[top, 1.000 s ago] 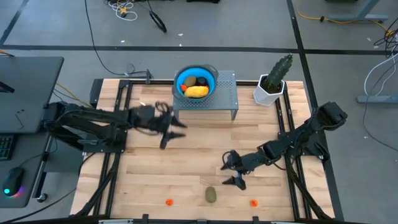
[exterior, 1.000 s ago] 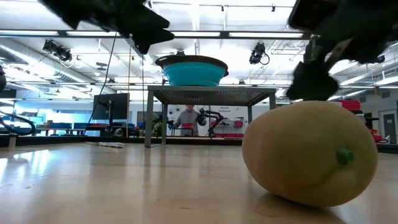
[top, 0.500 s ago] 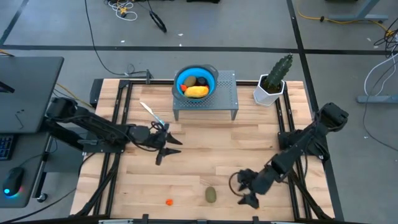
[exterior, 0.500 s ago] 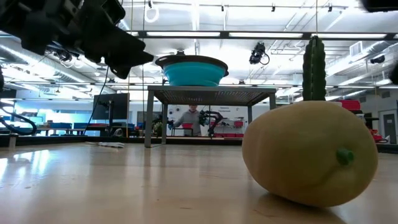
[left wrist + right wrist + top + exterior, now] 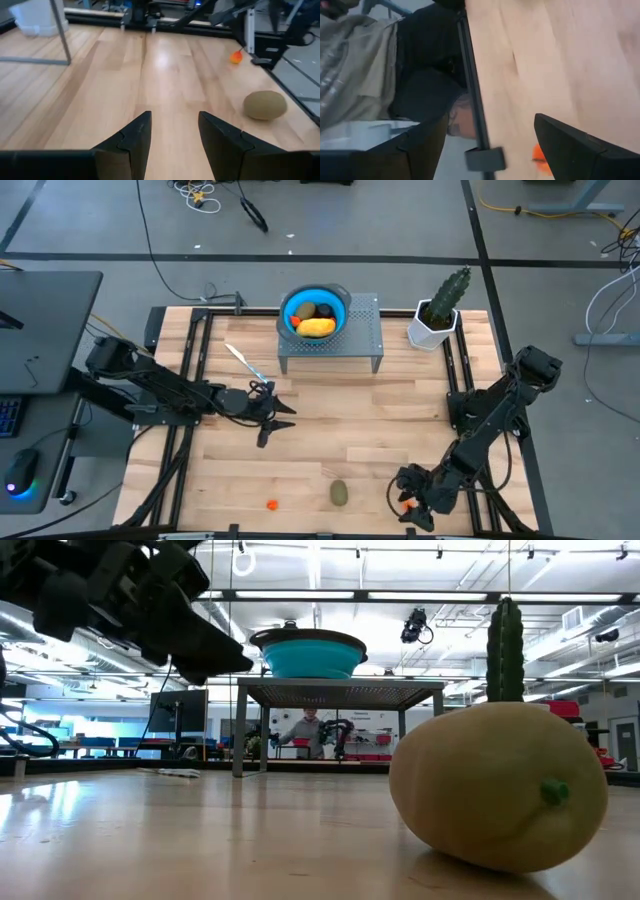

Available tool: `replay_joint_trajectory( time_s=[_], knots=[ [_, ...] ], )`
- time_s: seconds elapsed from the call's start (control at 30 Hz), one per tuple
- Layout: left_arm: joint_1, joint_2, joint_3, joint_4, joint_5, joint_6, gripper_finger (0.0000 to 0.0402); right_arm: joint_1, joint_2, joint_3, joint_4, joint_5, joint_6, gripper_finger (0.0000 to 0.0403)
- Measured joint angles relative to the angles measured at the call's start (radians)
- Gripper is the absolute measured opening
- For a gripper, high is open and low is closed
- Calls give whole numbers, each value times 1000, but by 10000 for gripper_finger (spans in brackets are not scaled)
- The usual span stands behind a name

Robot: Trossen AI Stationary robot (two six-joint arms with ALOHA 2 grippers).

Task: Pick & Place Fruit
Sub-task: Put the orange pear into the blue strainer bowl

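**Ana:** Hovering over bare wood at the table's left-centre, the left gripper (image 5: 268, 420) has its fingers parted and grasps nothing. A stick tool (image 5: 243, 362) lies just behind it and could get swept if the arm swings wide.

**Ben:** Fruit?

**Ana:** One orange ball (image 5: 271, 505) sits near the front edge, an olive oval (image 5: 340, 493) just right of it, both loose on the table (image 5: 320, 420). Either may roll off the front if nudged. More fruit (image 5: 316, 319) already rests in the blue bowl (image 5: 340, 302) on the stand (image 5: 365, 330).

**Ben:** And on the right?

**Ana:** The right gripper (image 5: 414, 502) is low at the front right corner, fingers spread wide, above and not yet lined up with a second orange ball (image 5: 541, 159); nothing looks gripped yet. That ball lies close to the edge rail (image 5: 472, 100), so an off-centre close could squirt it over the side.
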Motion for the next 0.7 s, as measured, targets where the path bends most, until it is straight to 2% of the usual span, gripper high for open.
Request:
replay_joint_trajectory(
  time_s=[0.13,0.2,0.37,0.7],
  knots=[
    [0,32,0,32,-27,-33,171,28,0,0,-9,54,-198,306],
    [0,48,0,59,-37,-49,171,38,0,0,-10,68,-239,306],
    [1,78,1,93,-52,-54,171,57,7,0,-31,90,-253,306],
    [0,78,1,108,-104,-52,171,97,111,-2,-30,89,-279,306]
  ],
)
